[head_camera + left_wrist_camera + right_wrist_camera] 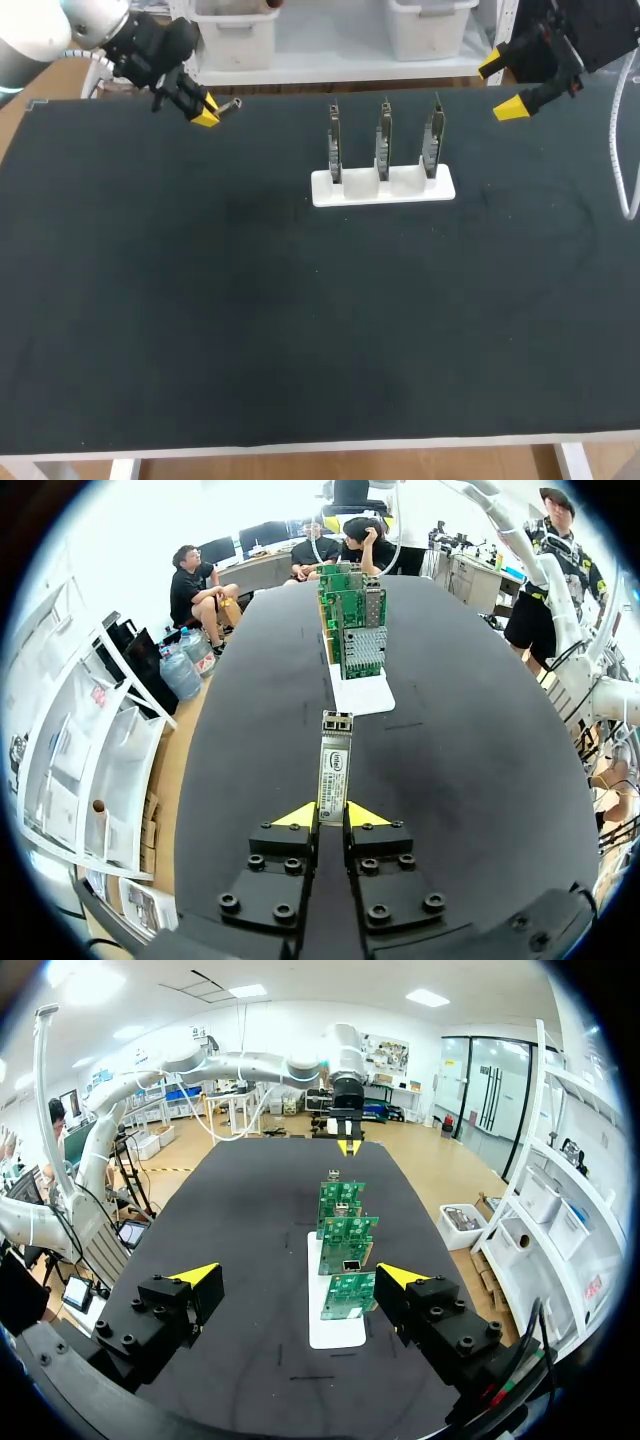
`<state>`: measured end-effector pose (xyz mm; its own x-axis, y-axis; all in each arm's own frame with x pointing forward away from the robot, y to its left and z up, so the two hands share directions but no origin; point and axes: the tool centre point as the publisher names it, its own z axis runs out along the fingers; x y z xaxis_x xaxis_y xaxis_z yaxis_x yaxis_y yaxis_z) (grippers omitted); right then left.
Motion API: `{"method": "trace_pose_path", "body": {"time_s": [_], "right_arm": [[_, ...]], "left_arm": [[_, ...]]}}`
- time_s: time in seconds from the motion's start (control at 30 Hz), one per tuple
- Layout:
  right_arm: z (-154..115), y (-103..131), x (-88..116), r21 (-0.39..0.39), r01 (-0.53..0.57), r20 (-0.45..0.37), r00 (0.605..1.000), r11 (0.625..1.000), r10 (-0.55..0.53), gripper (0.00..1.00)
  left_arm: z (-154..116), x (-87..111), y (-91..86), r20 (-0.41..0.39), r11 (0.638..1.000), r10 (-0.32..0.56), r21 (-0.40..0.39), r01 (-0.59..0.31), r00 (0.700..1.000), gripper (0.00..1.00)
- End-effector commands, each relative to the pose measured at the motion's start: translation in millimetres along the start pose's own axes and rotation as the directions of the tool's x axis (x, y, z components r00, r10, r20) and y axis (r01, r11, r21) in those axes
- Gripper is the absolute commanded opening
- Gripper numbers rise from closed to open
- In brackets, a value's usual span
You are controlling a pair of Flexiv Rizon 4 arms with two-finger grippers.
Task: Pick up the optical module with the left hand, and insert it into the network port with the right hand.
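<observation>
My left gripper (331,816) is shut on the silver optical module (334,763), which sticks out ahead of its yellow tips. In the head view that gripper (204,112) hangs over the table's far left with the module (229,104) pointing right. Three green network cards (385,142) stand upright in a white holder (383,188) at the table's far middle; from the left wrist they line up ahead of the module (352,620). My right gripper (502,88) is open at the far right, its tips wide apart, with the cards (345,1250) ahead of it (298,1275).
The black mat (300,320) covers the table. A white cable (625,150) hangs by the right edge. White bins (232,35) sit on a shelf behind the table's far edge.
</observation>
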<state>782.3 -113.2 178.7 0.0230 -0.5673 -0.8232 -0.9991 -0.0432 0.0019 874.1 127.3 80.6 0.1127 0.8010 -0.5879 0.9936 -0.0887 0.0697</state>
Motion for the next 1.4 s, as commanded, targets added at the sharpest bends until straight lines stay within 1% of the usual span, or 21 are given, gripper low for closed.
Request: {"method": "trace_pose_path", "body": {"time_s": [0.03,0.1,0.17,0.23,0.3,0.37,0.43,0.5,0.57,0.7,0.73,0.77,0.8,0.87,0.97,1.0,1.03,1.1,1.13,1.17,1.4], "right_arm": [[0,0,0,0.0,0.001,0.0,1.0,1.0,-0.001,1.0],[0,0,0,0.0,0.001,0.0,1.0,1.0,-0.001,1.0],[0,0,0,0.0,0.001,0.0,1.0,1.0,-0.001,1.0],[0,0,0,0.0,0.001,0.0,1.0,1.0,-0.001,1.0],[0,0,0,0.0,0.001,0.0,1.0,1.0,-0.001,1.0],[0,0,0,0.0,0.001,0.0,1.0,1.0,-0.001,1.0],[0,0,0,0.0,0.001,0.0,1.0,1.0,-0.001,1.0],[0,0,0,0.0,0.001,0.0,1.0,1.0,-0.001,1.0],[0,0,0,0.0,0.001,0.0,1.0,1.0,-0.001,1.0],[0,0,0,0.0,0.001,0.0,1.0,1.0,-0.001,1.0],[0,0,0,0.0,0.001,0.0,1.0,1.0,-0.001,1.0],[0,0,0,0.0,0.001,0.0,1.0,1.0,-0.001,1.0],[0,0,0,0.0,0.001,0.0,1.0,1.0,-0.001,1.0],[0,0,0,0.0,0.001,0.0,1.0,1.0,-0.001,1.0],[0,0,0,0.0,0.001,0.0,1.0,1.0,-0.001,1.0],[0,0,0,0.0,0.001,0.0,1.0,1.0,-0.001,1.0],[0,0,0,0.0,0.001,0.0,1.0,1.0,-0.001,1.0],[0,0,0,0.0,0.001,0.0,1.0,1.0,-0.001,1.0],[0,0,0,0.0,0.001,0.0,1.0,1.0,-0.001,1.0],[0,0,0,0.0,0.001,0.0,1.0,1.0,-0.001,1.0],[0,0,0,0.0,0.001,0.0,1.0,1.0,-0.001,1.0]], "left_arm": [[28,-5.0,-4.5,0.183,0.968,-0.029,0.249,-0.017,0.983,0.0],[37,-14.3,-13.8,0.261,0.971,-0.057,0.239,-0.008,0.964,0.0],[40,-22.9,-21.4,0.259,0.969,-0.071,0.247,0.006,0.963,0.0],[31,-33.2,-27.7,0.275,0.976,-0.061,0.218,-0.001,0.959,0.0],[17,-42.1,-32.0,0.312,0.988,-0.044,0.157,-0.006,0.949,0.0],[4,-53.8,-35.6,0.318,0.992,-0.017,0.12,-0.023,0.948,0.0],[-4,-64.3,-37.2,0.307,0.993,-0.002,0.112,-0.034,0.952,0.0],[-10,-74.7,-37.9,0.328,0.994,0.026,0.093,-0.06,0.944,0.0],[-13,-83.7,-37.3,0.332,0.993,0.034,0.095,-0.069,0.943,0.0],[-13,-103.9,-32.9,0.366,0.99,0.067,0.093,-0.108,0.928,0.0],[-13,-109.6,-31.6,0.381,0.989,0.085,0.078,-0.123,0.921,0.0],[-14,-116.4,-30.2,0.42,0.988,0.11,0.055,-0.147,0.901,0.0],[-14,-123.0,-28.5,0.443,0.985,0.13,0.045,-0.167,0.887,0.0],[-10,-134.8,-25.2,0.517,0.98,0.17,0.001,-0.199,0.839,0.0],[-1,-151.0,-20.5,0.579,0.969,0.223,-0.042,-0.245,0.784,0.0],[3,-157.0,-18.8,0.579,0.964,0.23,-0.027,-0.264,0.782,0.0],[6,-162.4,-17.6,0.587,0.961,0.239,-0.032,-0.273,0.774,0.0],[13,-171.8,-15.7,0.592,0.951,0.259,-0.019,-0.308,0.764,0.0],[16,-174.6,-15.1,0.59,0.951,0.256,-0.013,-0.307,0.766,0.0],[17,-176.0,-15.1,0.587,0.945,0.264,0.001,-0.327,0.766,0.0],[17,-176.0,-15.1,0.587,0.945,0.264,0.001,-0.327,0.766,0.0]]}}
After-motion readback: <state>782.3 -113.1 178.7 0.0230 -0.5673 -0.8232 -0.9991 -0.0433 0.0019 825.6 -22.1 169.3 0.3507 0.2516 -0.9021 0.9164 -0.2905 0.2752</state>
